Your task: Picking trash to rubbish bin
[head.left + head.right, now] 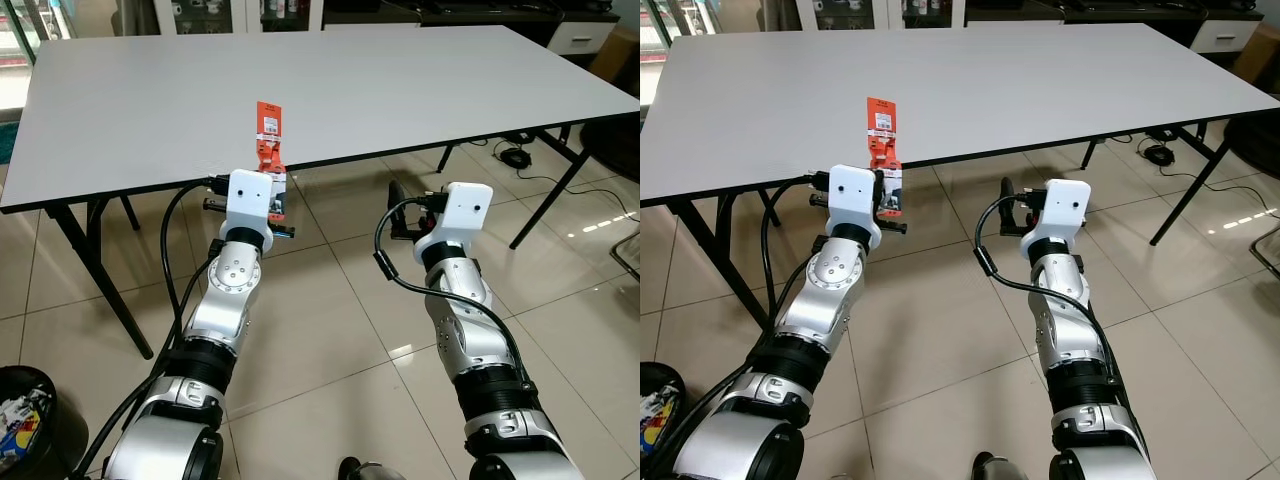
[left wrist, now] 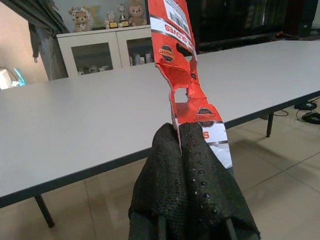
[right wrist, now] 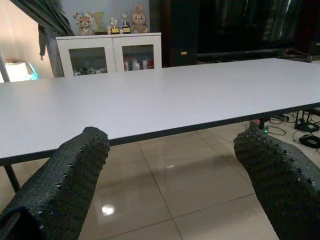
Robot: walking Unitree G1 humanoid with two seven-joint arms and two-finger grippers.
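Note:
An orange and white torn paper package stands upright in my left gripper, just in front of the near edge of the grey table. The left wrist view shows the two black fingers pressed together on the package. My right gripper is held out in front of the table edge, open, its fingers wide apart with nothing between them. A black rubbish bin with litter inside sits on the floor at my lower left.
Black table legs stand at left and right. Cables and a black object lie on the tiled floor under the table's right side. A white cabinet stands beyond the table.

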